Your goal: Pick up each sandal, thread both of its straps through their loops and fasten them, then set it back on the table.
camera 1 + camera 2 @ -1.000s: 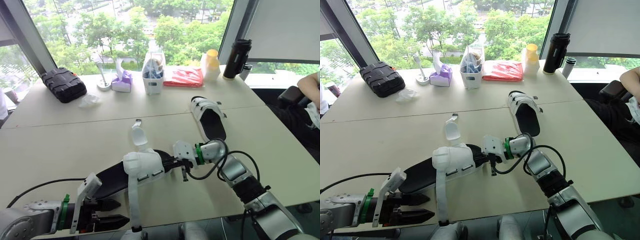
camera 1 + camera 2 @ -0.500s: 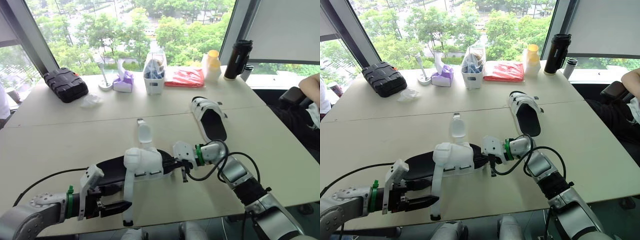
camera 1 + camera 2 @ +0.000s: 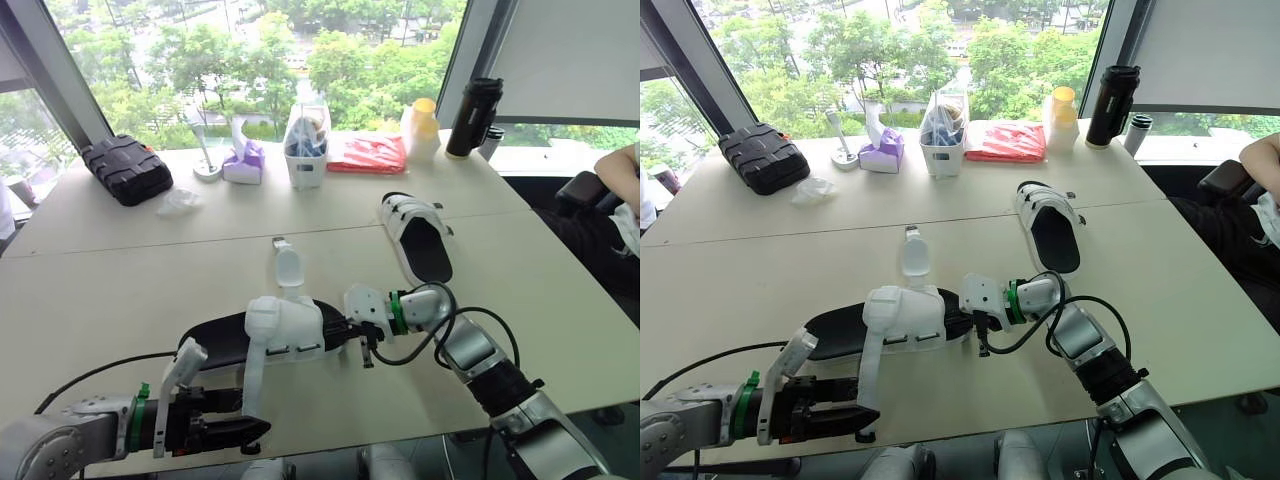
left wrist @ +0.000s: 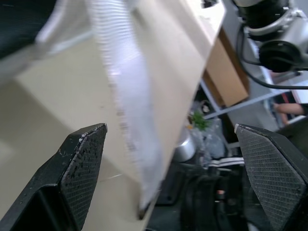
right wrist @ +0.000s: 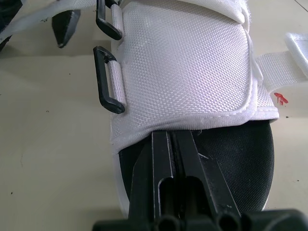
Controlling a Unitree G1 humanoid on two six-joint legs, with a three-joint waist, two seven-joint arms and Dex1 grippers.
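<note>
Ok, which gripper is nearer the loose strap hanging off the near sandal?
Left. The left gripper is open on either side of the strap, right by its hanging end; the right gripper is at the sandal's toe end, away from that strap.

Daylight comes through tall windows (image 3: 250,50) onto a pale desk (image 3: 120,270) built of sections that meet along visible seams. Green treetops (image 3: 350,60) lie beyond the glass, which is divided by dark slanted frames (image 3: 45,70). On the right, a white roller blind (image 3: 570,55) is drawn down over the pane. Along the far edge of the desk stand a black ribbed case (image 3: 125,170), a purple tissue box (image 3: 243,162), a white caddy (image 3: 307,150), a red packet (image 3: 367,155), a yellow-capped bottle (image 3: 421,130) and a black flask (image 3: 472,118). At the right edge, a person's arm (image 3: 620,165) shows beside a dark chair (image 3: 580,190).
</note>
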